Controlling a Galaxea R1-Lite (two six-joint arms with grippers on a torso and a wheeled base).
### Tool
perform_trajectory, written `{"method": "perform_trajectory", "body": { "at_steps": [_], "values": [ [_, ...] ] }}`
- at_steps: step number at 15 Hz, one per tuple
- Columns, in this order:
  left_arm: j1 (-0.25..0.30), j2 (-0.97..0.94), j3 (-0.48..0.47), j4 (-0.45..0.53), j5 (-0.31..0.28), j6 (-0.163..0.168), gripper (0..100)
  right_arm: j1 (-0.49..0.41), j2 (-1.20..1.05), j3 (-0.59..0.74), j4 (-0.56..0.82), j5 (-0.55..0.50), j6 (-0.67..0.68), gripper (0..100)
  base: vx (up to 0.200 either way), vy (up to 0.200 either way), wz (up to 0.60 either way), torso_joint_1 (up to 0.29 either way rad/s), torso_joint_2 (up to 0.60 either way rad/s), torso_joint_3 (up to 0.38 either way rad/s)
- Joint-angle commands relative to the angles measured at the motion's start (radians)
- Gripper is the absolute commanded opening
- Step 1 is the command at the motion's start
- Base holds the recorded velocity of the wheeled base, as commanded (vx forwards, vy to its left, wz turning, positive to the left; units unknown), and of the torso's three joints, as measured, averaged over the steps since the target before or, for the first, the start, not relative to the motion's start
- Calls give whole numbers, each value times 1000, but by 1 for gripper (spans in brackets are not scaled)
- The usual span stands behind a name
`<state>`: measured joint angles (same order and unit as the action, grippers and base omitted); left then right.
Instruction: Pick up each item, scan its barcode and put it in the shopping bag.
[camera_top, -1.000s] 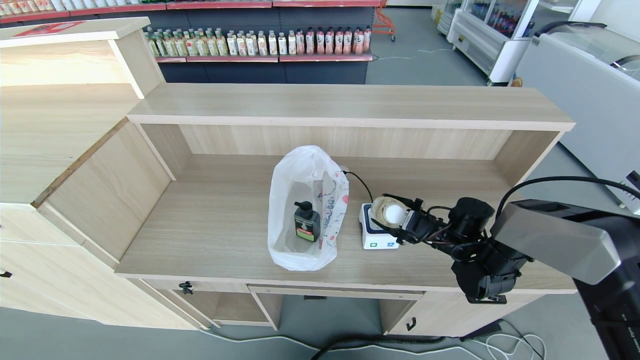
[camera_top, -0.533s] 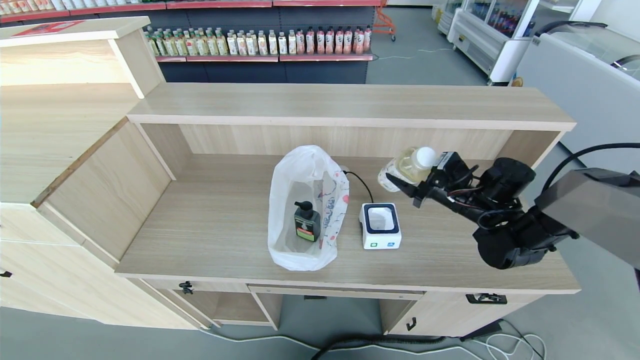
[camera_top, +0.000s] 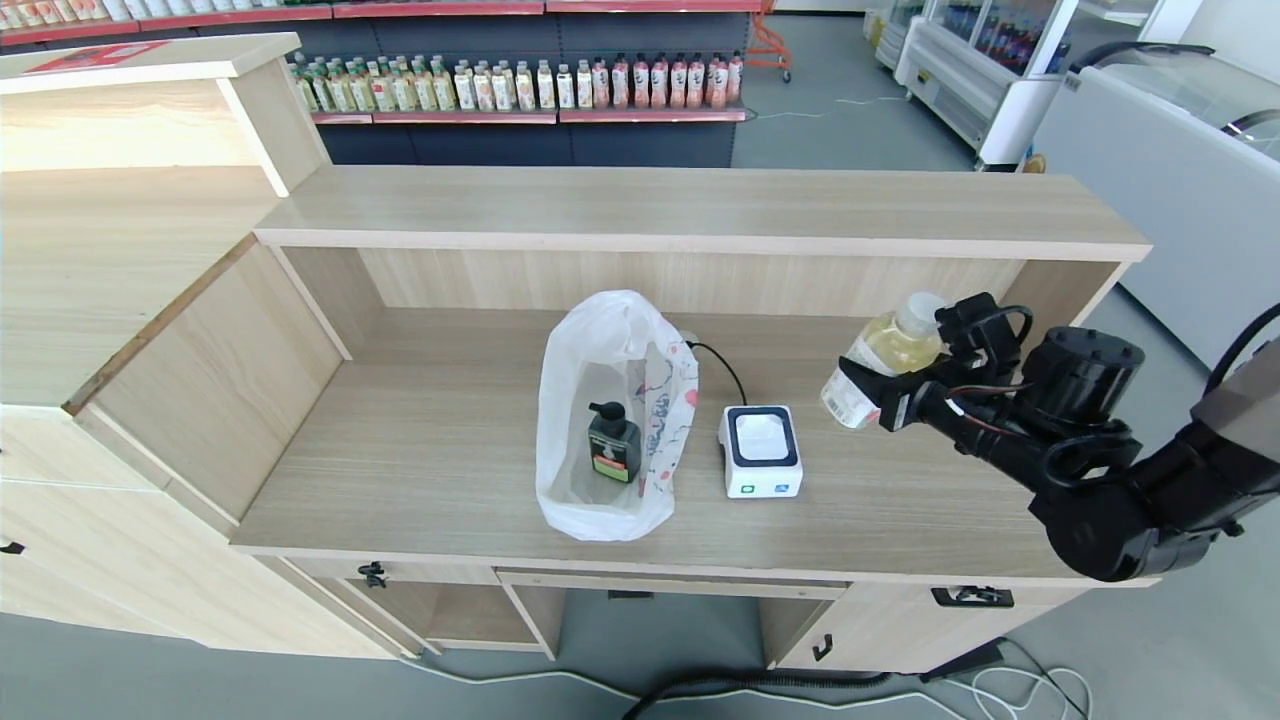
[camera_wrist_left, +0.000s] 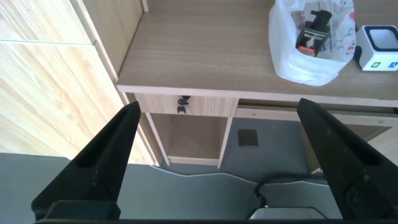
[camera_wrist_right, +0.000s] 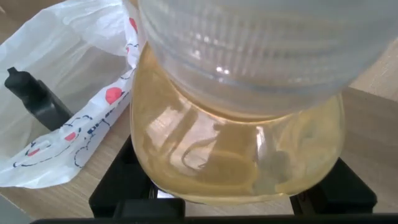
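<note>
The left gripper (camera_wrist_left: 219, 107) hung with its fingers apart and empty, before the counter's (camera_top: 450, 440) front edge. Mid-counter, the bag (camera_top: 615, 330) held a pump bottle (camera_top: 613, 445), with the scanner (camera_top: 760, 450) just beside it. The right gripper (camera_top: 915, 375), clamped on the bottle (camera_top: 885, 350), had swung it off the scanner toward the right end. The scan was likely done, bagging next.

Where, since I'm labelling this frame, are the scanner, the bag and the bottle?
scanner (camera_top: 760, 438), head view, on its top window.
bag (camera_top: 592, 338), head view, on its white upper wall.
bottle (camera_top: 885, 353), head view, on its yellow-filled body.
</note>
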<state>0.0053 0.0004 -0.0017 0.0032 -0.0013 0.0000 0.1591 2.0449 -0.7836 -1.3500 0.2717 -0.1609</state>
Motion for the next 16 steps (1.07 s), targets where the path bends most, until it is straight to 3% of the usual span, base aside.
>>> {"method": "perform_trajectory", "body": {
  "at_steps": [1,5,14,16],
  "values": [
    [-1,0,0,0,0,2,100,-1,-31,23,-1,-8,6,0,0,0,0,0,0,0],
    [1,0,0,0,0,2,100,3,-31,23,-11,-8,4,0,0,0,0,0,0,0],
    [-1,0,0,0,0,2,100,51,-38,12,-26,-6,41,0,0,200,0,2,3,2],
    [1,0,0,0,0,2,100,71,-25,-5,-18,-3,64,0,200,100,0,-7,2,5]
  ]
}}
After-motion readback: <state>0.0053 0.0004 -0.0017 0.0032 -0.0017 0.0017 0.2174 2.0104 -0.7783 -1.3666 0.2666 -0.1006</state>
